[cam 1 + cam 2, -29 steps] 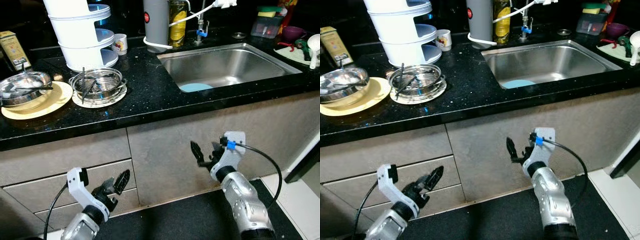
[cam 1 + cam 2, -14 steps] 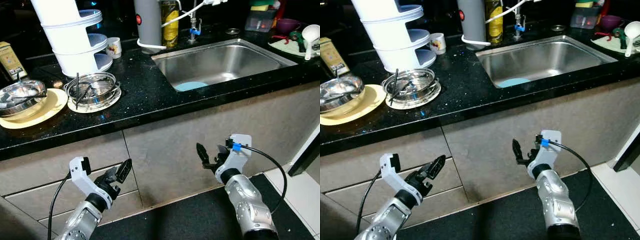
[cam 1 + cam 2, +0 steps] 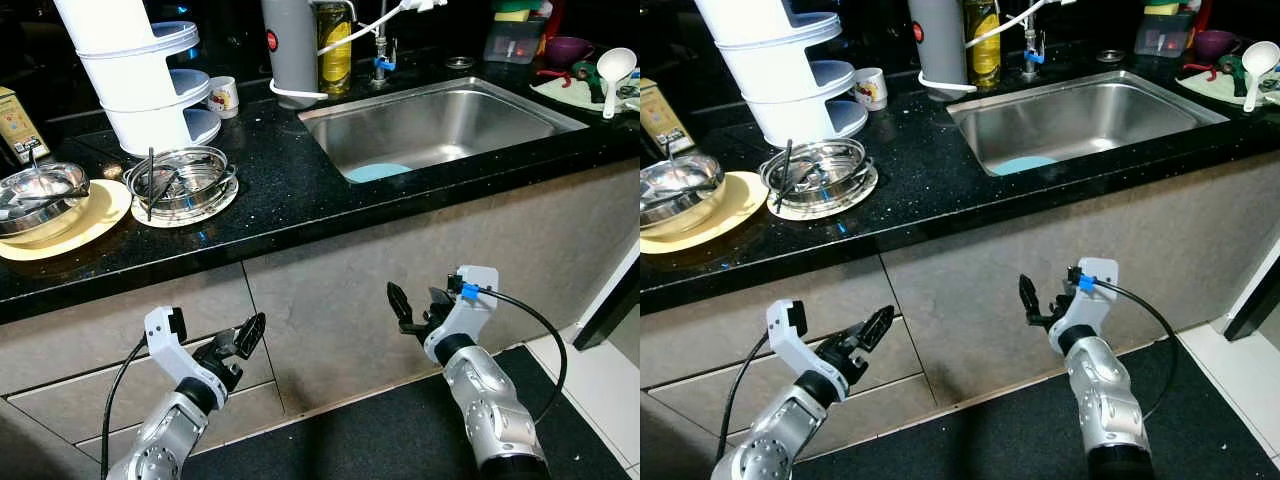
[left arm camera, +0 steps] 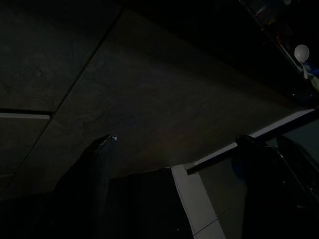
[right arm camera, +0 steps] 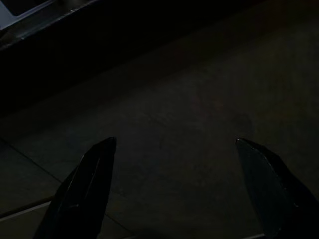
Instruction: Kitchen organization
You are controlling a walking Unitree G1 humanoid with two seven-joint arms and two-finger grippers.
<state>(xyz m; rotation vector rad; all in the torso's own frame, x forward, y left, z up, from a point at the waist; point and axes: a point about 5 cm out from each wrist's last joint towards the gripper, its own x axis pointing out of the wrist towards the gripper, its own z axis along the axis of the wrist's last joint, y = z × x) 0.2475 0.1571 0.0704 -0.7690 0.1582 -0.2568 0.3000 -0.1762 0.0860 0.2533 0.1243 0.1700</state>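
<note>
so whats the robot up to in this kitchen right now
Nothing is being handled yet. The left gripper and right gripper hang open and empty below the black counter, facing the cabinet fronts. On the counter, steel bowls sit on plates left of the sink.

Black speckled stone countertop (image 3: 290,190) with inset stainless steel sink (image 3: 440,125)

At 9 o'clock, round yellow plate (image 3: 95,215) and patterned white plate (image 3: 215,203); white tiered plastic stand (image 3: 140,70) at 11; grey cylindrical appliance (image 3: 290,45) at 12; white ladle (image 3: 612,70) at 2.
</note>
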